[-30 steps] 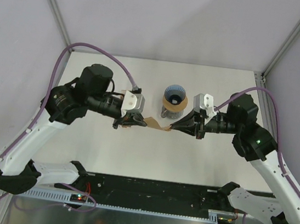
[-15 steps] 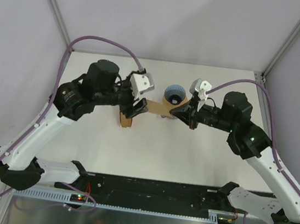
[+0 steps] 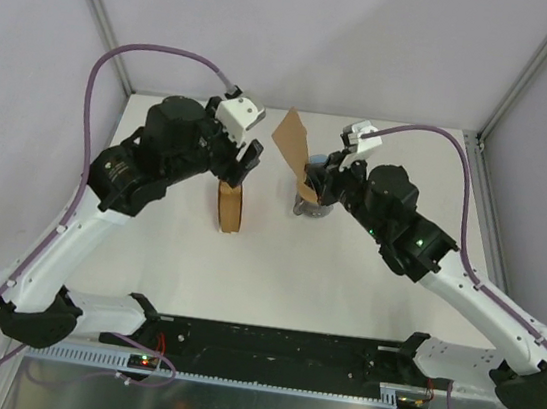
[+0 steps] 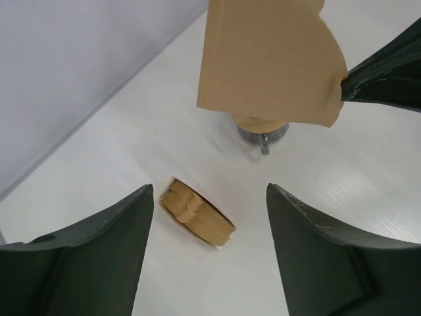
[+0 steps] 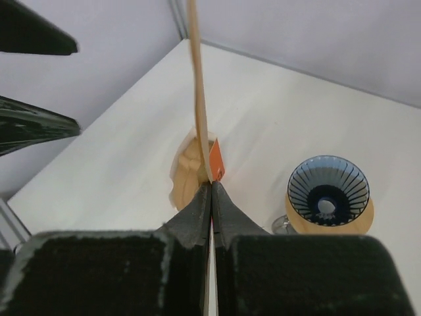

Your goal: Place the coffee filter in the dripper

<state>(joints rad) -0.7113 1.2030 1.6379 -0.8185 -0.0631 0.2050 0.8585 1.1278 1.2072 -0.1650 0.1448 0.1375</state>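
Observation:
The coffee filter is a thin brown paper sheet held upright in the air, with my right gripper shut on its lower corner. The right wrist view shows the filter edge-on, rising from the shut right gripper. The blue ribbed dripper with its tan collar stands below and to the right. From above, the dripper is mostly hidden by the right gripper. My left gripper is open and empty, just left of the filter.
A thick stack of brown filters stands on edge on the white table, below the left gripper; it also shows as the stack between the left fingers. A grey glass jug sits under the dripper. Grey walls enclose the table.
The left gripper let go of the filter, opened and drew back toward the far left. The right gripper swung toward the dripper, raising the filter from flat to upright.

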